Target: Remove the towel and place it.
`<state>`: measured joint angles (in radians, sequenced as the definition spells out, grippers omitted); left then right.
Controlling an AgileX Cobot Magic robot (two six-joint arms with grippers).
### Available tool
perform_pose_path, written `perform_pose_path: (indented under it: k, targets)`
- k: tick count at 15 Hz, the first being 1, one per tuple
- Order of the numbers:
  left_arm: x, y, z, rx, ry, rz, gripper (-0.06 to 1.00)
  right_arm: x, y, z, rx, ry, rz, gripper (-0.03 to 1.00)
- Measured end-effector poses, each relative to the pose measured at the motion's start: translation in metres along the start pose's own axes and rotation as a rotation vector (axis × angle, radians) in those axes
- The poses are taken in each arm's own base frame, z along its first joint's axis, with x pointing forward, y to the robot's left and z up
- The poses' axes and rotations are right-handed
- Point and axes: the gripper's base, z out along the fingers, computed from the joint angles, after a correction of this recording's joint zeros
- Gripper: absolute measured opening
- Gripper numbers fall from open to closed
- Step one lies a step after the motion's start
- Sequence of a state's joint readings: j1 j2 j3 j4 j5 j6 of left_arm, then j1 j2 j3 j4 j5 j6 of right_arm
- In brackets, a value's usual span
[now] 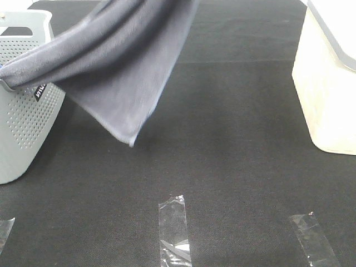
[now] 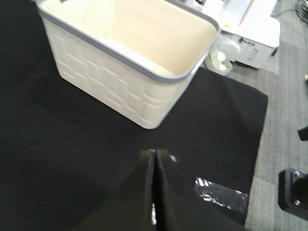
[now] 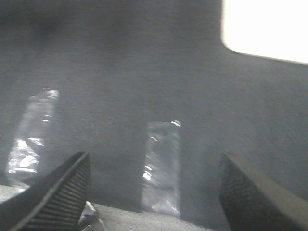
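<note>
Towel (image 1: 119,72): slate-grey terry, stitched hem. One end lies over the rim of the perforated grey basket (image 1: 22,122) at the left edge of the tabletop (image 1: 233,139); the other runs up and out of the exterior view past the far edge; a loose corner hangs between them over the black mat, and I cannot tell whether it touches. Status, by my judgement: partly out, not free; placing not yet begun.

Left gripper (image 2: 154,161): fingers pressed together with only a hairline seam; no cloth shows in its wrist view, so I cannot confirm what it pinches, though I judge it the likelier holder.

Right gripper (image 3: 154,163): fingers spread wide, nothing between them; mat and tape beneath.

Cream basket (image 1: 328,100): right edge, toward the far corner; nothing shows inside it from the left wrist view; I take it as the probable destination.

Tape strips (image 1: 173,222): along the near edge.

Handling note: I would raise the held end until the trailing end clears the perforated rim before moving toward the right edge; go slowly, since terry may drag and tip that basket; bring the open gripper to the hanging hem to share the length; lower the cloth in folds.
</note>
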<state>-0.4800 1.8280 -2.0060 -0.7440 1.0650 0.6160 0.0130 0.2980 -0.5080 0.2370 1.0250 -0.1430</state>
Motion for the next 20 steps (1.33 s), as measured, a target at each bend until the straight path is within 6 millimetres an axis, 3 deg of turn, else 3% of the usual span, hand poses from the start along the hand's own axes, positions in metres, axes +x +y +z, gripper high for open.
perform_pose_path:
  k: [4, 6, 9, 12, 15, 18, 20]
  targets:
    - [0.004, -0.006, 0.001, 0.064, 0.044, -0.013, 0.00, -0.034, 0.021, 0.005, -0.245, -0.239, -0.155, 0.70]
    - [0.003, -0.012, 0.001, 0.127, 0.039, -0.028, 0.00, -0.053, 0.028, 0.018, -0.374, -0.288, -0.202, 0.70]
    - [-0.003, -0.022, -0.010, 0.163, 0.001, 0.009, 0.00, -0.086, 0.032, 0.059, -0.579, -0.310, -0.253, 0.70]
    - [-0.009, -0.033, -0.026, 0.159, -0.035, 0.037, 0.00, -0.103, 0.033, 0.098, -0.751, -0.345, -0.223, 0.70]
    - [-0.011, -0.033, -0.027, 0.155, -0.051, 0.037, 0.00, -0.106, 0.031, 0.143, -0.838, -0.319, -0.164, 0.70]
    - [-0.015, -0.032, -0.027, 0.138, -0.091, 0.028, 0.00, -0.089, 0.068, 0.181, -0.913, -0.190, -0.331, 0.70]
    - [-0.016, -0.031, -0.027, 0.134, -0.104, 0.025, 0.00, -0.085, 0.079, 0.204, -0.849, -0.104, -0.378, 0.70]
